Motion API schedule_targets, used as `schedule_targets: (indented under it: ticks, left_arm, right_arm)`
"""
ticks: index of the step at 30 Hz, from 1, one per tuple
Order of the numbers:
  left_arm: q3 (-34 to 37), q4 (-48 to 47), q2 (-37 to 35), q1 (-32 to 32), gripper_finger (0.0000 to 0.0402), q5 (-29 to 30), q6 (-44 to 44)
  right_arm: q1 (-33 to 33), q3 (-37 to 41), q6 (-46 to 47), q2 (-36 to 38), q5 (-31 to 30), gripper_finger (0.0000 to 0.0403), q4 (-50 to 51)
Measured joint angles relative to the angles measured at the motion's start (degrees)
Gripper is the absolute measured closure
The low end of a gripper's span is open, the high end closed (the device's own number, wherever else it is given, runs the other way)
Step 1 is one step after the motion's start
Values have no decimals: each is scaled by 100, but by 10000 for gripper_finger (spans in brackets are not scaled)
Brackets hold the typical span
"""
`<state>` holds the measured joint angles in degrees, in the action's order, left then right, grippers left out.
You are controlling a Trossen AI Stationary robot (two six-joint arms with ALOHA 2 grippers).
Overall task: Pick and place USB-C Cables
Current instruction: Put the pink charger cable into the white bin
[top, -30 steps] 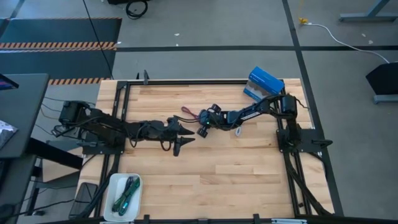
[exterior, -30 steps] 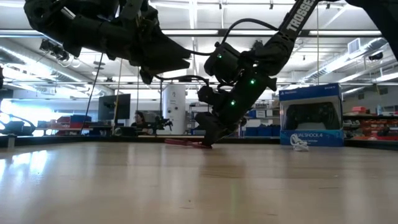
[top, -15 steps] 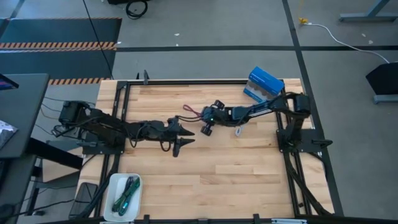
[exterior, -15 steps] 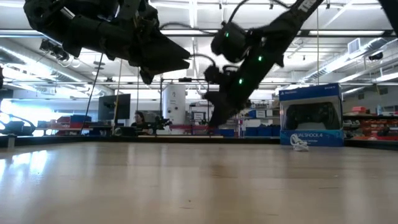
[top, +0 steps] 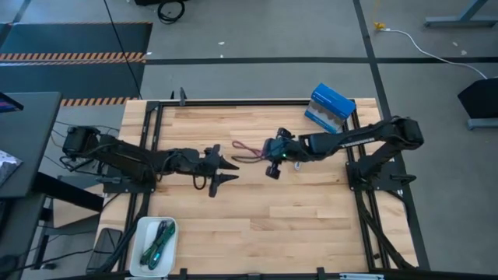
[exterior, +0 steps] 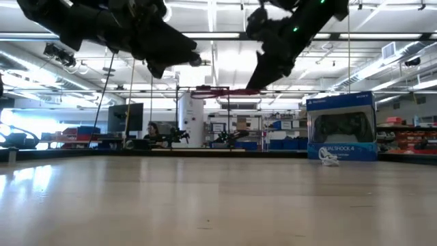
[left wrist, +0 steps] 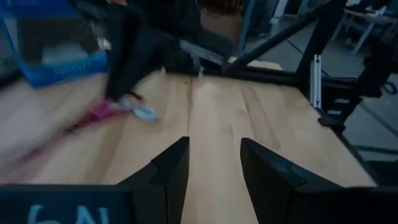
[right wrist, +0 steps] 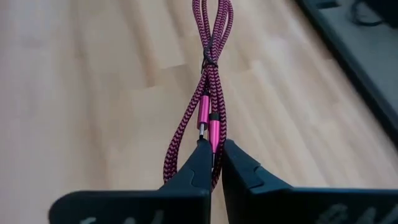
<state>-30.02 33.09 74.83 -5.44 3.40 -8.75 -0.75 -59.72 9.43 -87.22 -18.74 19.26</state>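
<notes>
The maroon USB-C cable bundle (top: 247,147) is up in the air over the table's middle, also seen in the low view (exterior: 218,91) and in the right wrist view (right wrist: 211,68). My right gripper (top: 264,153) is shut on it. My left gripper (top: 231,171) hovers open just left of the bundle, its fingers (left wrist: 168,171) apart and touching nothing. The white cable (top: 297,165) lies on the table under the right arm. A green and a teal cable (top: 158,241) lie in the white tray. The purple cables cannot be made out. My right gripper pinches the maroon bundle between its two fingers (right wrist: 200,158) at the end with the metal plugs (right wrist: 211,132). The fingers point toward the table's left and lie along the bundle. The bundle is lifted clear and sticks out about level beyond the fingertips (exterior: 218,91).
The blue-and-white box (top: 331,107) stands at the far right of the table, by the right arm's base. The white tray (top: 143,225) sits at the near left corner. Bare wood (top: 296,225) spreads across the near half. A dark frame edges the table.
My right gripper has risen from the table with the maroon bundle, lifting it clear, and has drawn a little toward the table's right. My left arm has pulled back slightly toward the left and risen a little.
</notes>
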Motion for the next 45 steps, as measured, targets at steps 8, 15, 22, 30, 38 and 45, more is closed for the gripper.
schedule_targets:
  ticks: [8, 15, 22, 30, 38, 45]
  left_arm:
    - [2, -201, 126, -771, 249, 845, 1978]
    - [2, -165, 205, -1219, 215, 2391, 2728]
    - [2, -297, 205, -1256, 167, 2674, 2742]
    - [2, -298, 205, -1197, 145, 2750, 2711]
    - [2, -296, 205, -1199, 235, 2747, 2726]
    - [2, -289, 205, -1199, 352, 2725, 2701]
  right_arm:
    - [-524, 0, 339, 125, 221, 378, 493]
    - [-814, -2, 551, 103, 435, 381, 270]
    - [-923, -7, 553, 103, 733, 380, -325]
    - [-941, -7, 584, 103, 959, 380, -465]
    - [-938, -7, 584, 103, 988, 380, -462]
    - [-936, -7, 587, 103, 986, 373, -467]
